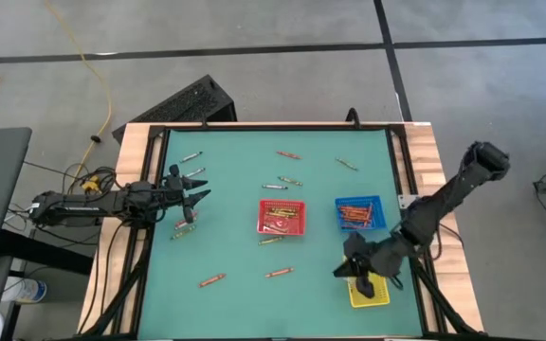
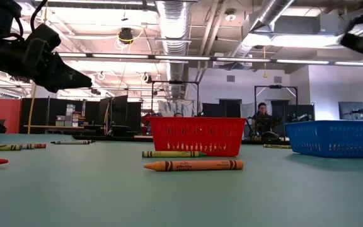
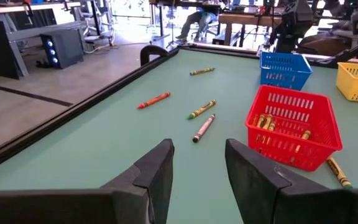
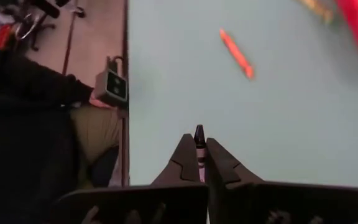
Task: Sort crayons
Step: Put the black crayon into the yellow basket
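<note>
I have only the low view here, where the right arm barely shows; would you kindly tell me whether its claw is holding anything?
Observer: Yes. In the right wrist view, the right claw is shut on a crayon, whose tip pokes out between the fingers.
Operator: Thank you. Where over the table is it?
Observer: From the high view, it is above the yellow tray near the table's right front corner.
Operator: And the other arm?
Observer: The left claw is open with nothing between its fingers, over the table's left side. Loose crayons lie just beside it.
</note>
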Tool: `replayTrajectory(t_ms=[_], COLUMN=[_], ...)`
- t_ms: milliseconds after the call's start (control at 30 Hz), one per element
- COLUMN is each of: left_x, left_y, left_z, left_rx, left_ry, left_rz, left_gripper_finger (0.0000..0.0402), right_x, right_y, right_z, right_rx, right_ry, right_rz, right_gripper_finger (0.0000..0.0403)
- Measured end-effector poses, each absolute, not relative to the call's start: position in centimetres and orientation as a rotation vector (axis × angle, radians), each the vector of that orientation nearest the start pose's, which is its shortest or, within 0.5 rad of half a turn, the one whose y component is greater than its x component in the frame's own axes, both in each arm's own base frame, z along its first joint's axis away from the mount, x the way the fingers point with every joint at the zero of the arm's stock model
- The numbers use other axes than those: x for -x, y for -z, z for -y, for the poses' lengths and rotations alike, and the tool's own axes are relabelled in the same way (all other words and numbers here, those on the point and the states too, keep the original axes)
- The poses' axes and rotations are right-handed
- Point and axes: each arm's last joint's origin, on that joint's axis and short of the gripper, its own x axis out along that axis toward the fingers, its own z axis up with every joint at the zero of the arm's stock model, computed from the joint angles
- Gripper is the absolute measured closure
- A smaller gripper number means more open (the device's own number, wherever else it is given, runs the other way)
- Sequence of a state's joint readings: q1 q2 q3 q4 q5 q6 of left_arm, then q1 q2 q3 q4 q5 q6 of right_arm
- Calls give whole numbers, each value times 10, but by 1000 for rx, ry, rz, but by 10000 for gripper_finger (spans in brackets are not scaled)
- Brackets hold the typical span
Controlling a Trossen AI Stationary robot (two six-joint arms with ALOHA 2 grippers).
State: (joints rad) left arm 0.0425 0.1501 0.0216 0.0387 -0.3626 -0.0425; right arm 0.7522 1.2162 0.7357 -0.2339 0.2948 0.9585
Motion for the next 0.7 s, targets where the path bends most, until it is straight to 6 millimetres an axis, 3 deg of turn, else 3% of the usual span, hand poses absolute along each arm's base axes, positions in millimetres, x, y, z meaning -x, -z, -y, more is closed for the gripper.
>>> replayTrajectory(t_ms=[167, 433, 700], left_x=[-104, -104, -104], left_y=[-163, -163, -163], left_z=[-15, -15, -15], left_rx=[27, 31, 31], left_ry=[-407, -406, -407], left_rz=[-81, -80, -80], left_gripper_finger=[267, 267, 267], right_x=[-170, -161, -154], right_y=[-216, -206, -199], right_z=[-174, -175, -164], right_rx=[-665, -834, -785], right_ry=[19, 199, 319], right_rz=[-841, -908, -989], right_gripper_finger=[401, 396, 394])
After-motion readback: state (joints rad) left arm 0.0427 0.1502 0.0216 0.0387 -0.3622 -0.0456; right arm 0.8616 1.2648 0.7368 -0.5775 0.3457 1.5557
